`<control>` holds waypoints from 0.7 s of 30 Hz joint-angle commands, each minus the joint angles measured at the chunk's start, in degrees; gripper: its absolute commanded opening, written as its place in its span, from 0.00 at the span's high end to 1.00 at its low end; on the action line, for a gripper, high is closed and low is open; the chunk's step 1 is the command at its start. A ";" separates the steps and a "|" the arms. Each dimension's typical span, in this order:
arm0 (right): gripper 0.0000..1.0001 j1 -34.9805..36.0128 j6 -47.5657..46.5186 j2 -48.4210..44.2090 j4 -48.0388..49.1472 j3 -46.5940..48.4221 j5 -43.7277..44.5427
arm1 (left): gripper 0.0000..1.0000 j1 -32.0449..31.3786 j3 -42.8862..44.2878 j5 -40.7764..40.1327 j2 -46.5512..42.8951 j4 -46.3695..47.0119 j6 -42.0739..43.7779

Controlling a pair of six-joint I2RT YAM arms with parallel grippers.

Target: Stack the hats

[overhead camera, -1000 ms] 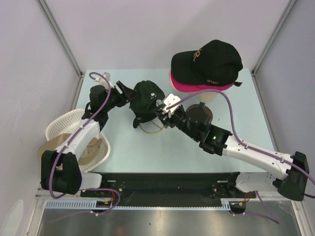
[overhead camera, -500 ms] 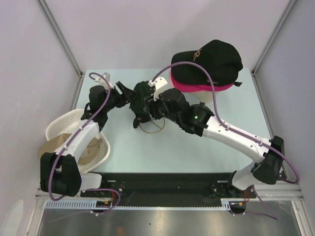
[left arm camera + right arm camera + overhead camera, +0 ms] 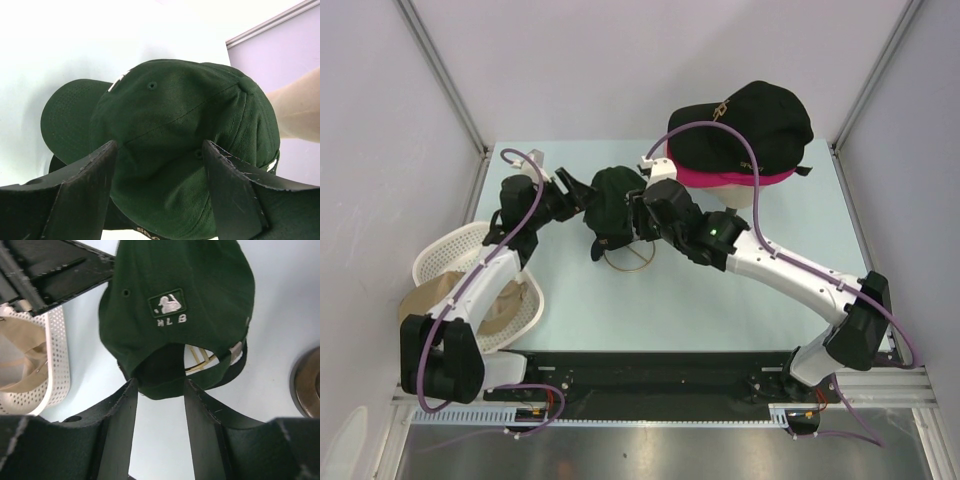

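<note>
A dark green cap (image 3: 610, 197) is held up above the table, over a gold wire ring (image 3: 625, 262). My left gripper (image 3: 582, 196) is shut on its crown from the left; in the left wrist view the cap (image 3: 175, 115) bulges between the fingers (image 3: 85, 190). My right gripper (image 3: 638, 215) is open at the cap's rear; in the right wrist view the back rim (image 3: 167, 375) sits just between the fingertips (image 3: 125, 400). A black cap with gold logo (image 3: 745, 122) lies on a magenta cap (image 3: 715, 177) on the beige mannequin head (image 3: 745, 197). A tan cap (image 3: 435, 300) lies in the basket.
The white mesh basket (image 3: 445, 260) stands at the left front beside the left arm; it also shows in the right wrist view (image 3: 52, 365). The head's round base (image 3: 307, 385) is right of the right gripper. Grey walls and metal posts enclose the table.
My right arm has turned and dipped a little beside the green cap, narrowing its open jaws at the cap's rear rim. The left gripper and cap have stayed put.
</note>
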 commanded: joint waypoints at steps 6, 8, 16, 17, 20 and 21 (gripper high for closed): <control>0.57 -1.04 2.68 0.13 2.32 -4.55 3.70 | 0.26 -0.61 0.87 0.63 -3.54 -0.75 1.47; 0.59 -1.04 2.86 0.13 2.05 -5.60 4.05 | 0.26 -0.61 -0.09 -0.07 -4.24 -1.28 1.12; 0.61 -1.30 2.86 -0.58 2.40 -9.56 4.84 | 0.26 -0.61 -3.69 -2.18 -6.87 -4.27 0.68; 0.60 -1.30 2.77 -0.66 2.93 -9.82 4.84 | 0.25 -0.61 -4.74 -2.10 -7.40 -4.01 0.59; 0.59 -1.30 1.98 -1.36 3.63 -10.44 3.79 | 0.25 -0.52 -6.16 -1.13 -9.07 -2.08 0.24; 0.58 -1.21 1.89 -1.80 3.37 -10.18 2.83 | 0.25 -0.61 -6.16 -1.22 -9.34 -1.90 0.24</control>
